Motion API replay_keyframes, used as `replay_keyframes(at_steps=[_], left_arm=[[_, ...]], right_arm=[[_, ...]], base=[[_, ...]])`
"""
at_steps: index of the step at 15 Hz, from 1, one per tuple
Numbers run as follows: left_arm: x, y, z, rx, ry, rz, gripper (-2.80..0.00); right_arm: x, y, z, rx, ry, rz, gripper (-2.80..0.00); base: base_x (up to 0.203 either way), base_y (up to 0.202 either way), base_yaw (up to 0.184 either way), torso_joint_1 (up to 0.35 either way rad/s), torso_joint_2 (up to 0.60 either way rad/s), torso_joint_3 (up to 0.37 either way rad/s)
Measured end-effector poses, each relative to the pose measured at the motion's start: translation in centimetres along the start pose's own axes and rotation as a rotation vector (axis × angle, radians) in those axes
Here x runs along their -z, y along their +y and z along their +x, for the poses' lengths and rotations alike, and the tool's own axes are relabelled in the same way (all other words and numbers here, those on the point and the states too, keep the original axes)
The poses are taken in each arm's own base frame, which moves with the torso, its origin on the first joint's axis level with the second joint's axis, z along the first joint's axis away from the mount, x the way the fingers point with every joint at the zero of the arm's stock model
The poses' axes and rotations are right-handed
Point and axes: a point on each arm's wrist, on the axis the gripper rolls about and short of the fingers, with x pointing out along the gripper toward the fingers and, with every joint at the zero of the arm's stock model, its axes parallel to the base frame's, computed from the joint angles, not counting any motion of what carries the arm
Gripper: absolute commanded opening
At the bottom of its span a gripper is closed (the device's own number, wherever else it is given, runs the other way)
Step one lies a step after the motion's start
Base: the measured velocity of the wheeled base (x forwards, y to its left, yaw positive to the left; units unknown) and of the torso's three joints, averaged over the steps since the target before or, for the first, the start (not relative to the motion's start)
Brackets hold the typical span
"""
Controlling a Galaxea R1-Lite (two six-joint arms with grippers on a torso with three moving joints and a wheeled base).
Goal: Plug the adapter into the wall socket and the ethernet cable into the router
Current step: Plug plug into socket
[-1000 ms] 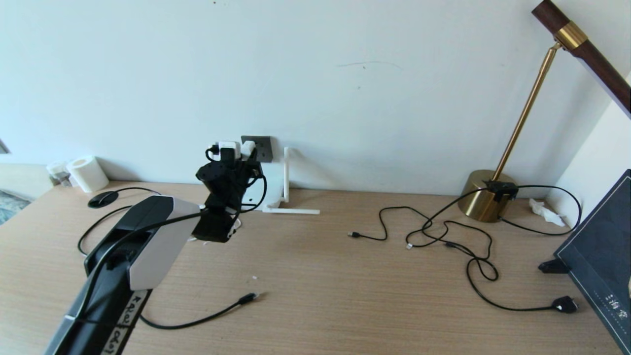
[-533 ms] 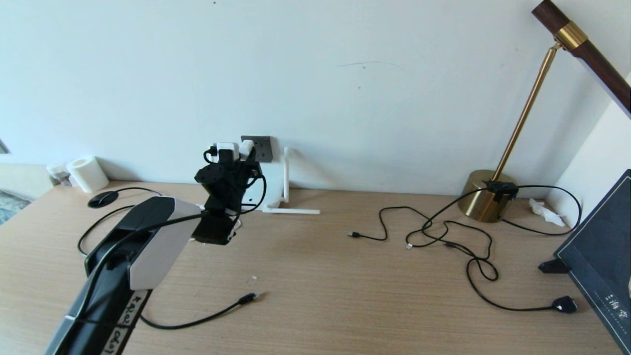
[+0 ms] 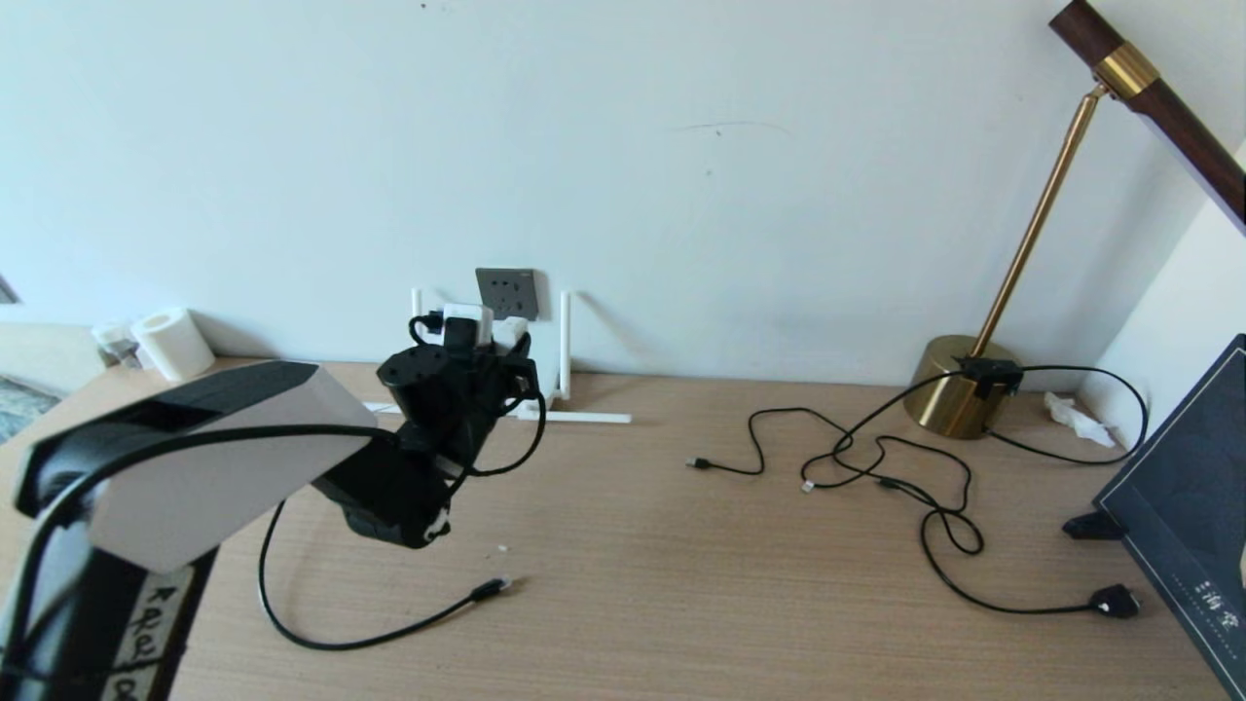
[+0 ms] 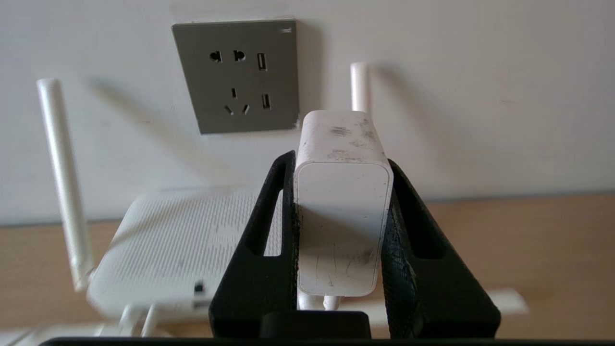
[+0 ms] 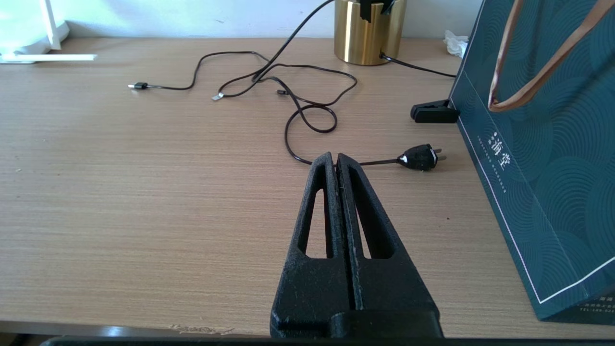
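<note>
- The adapter (image 4: 342, 202), a small white block, sat clamped between the jaws of the left gripper (image 4: 342, 158), its nose pointing at the wall and lying just below and to one side of the wall socket (image 4: 236, 74).
- To do the step well, the block probably needed lifting and shifting sideways until its pins faced the socket holes, then a straight, square push.
- The router (image 4: 178, 240) lay flat under the socket with two of its antennas upright.
- The ethernet cable (image 3: 370, 638) trailed on the table (image 3: 681, 604), unplugged.
- The right gripper (image 5: 338, 161) hovered over the table with jaws closed on nothing.
- Thin black cords (image 3: 876, 467), a brass lamp (image 3: 959, 394) and a dark bag (image 3: 1183, 506) occupied the right end, against a pale wall.
</note>
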Motion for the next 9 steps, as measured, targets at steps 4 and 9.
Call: replay_keyframes(at_steps=[4,9], left_arm=[[-4.0,-0.1,-6.0,0.013,0.018,0.009,-2.80],[-5.2,0.4,-8.9,0.019,0.045,0.011,-2.80]], right_arm=[[0.0,0.0,0.0,0.000,0.001,0.000,-2.80],[0.0,0.0,0.0,0.000,0.000,0.000,-2.80]], base=[[0.000,0.000,0.000,0.000,0.00,0.000],[0.000,0.000,0.000,0.000,0.00,0.000]])
